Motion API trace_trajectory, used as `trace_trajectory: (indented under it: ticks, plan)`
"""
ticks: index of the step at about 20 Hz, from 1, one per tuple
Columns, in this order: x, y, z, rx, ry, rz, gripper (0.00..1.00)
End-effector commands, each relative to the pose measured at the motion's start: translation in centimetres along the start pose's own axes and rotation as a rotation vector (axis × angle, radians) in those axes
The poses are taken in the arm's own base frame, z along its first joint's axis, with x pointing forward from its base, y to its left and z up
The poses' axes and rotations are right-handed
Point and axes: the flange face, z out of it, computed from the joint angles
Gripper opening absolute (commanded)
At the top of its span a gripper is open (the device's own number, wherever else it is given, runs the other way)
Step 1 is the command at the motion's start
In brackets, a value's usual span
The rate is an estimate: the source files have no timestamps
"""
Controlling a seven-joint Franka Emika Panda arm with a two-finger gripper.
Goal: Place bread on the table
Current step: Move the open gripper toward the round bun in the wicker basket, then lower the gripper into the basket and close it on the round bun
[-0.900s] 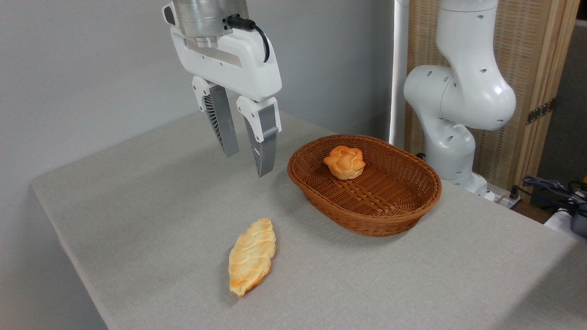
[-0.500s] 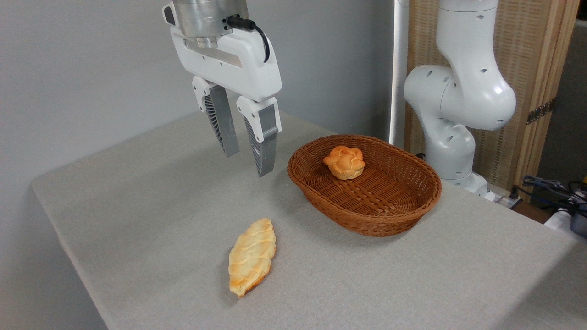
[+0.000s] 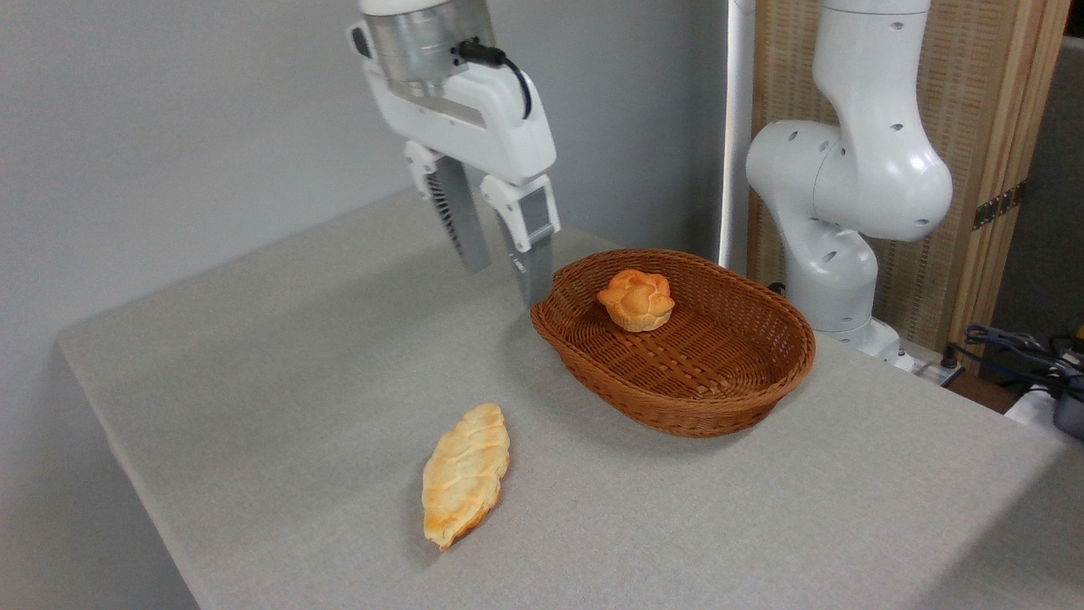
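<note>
The bread (image 3: 636, 300), a small round orange-golden bun with a lobed top, lies inside the brown wicker basket (image 3: 762, 373), toward its far left side. My gripper (image 3: 506, 282) hangs open and empty above the grey table (image 3: 279, 373), just left of the basket's rim and left of the bun. Its two grey fingers point down, and the right fingertip sits close to the basket's left edge.
A long flat pale-golden leaf-shaped loaf (image 3: 465, 474) lies on the table near the front. The arm's white base (image 3: 838, 220) stands behind the basket at the right. Cables (image 3: 1025, 347) lie at the far right edge.
The gripper has moved right and a little away from the camera, toward the basket's left rim. It stays open. The bun and the loaf have not moved.
</note>
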Motion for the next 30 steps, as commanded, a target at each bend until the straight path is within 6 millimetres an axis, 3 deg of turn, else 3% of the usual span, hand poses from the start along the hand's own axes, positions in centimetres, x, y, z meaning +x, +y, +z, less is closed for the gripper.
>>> trace_trajectory:
  ticks: [1,2,4,7,11,19,25,28,30]
  plan:
    - [-2.6,5.9,2.5,-0.021,-0.029,0.076,1.0]
    - [-4.0,7.4,4.1,-0.034,-0.048,0.116,1.0]
    - [-4.8,10.0,7.0,-0.063,-0.091,0.19,1.0]
    - [-4.1,12.9,11.1,-0.113,-0.171,0.258,1.0]
    - [-4.1,14.3,14.8,-0.209,-0.174,0.26,1.0]
    - [-4.1,15.0,18.8,-0.252,-0.157,0.249,1.0]
    - [-4.0,15.1,19.8,-0.262,-0.142,0.245,0.97]
    - [-4.0,15.0,19.9,-0.261,-0.143,0.246,0.52]
    - [-4.0,14.9,19.9,-0.261,-0.141,0.245,0.3]
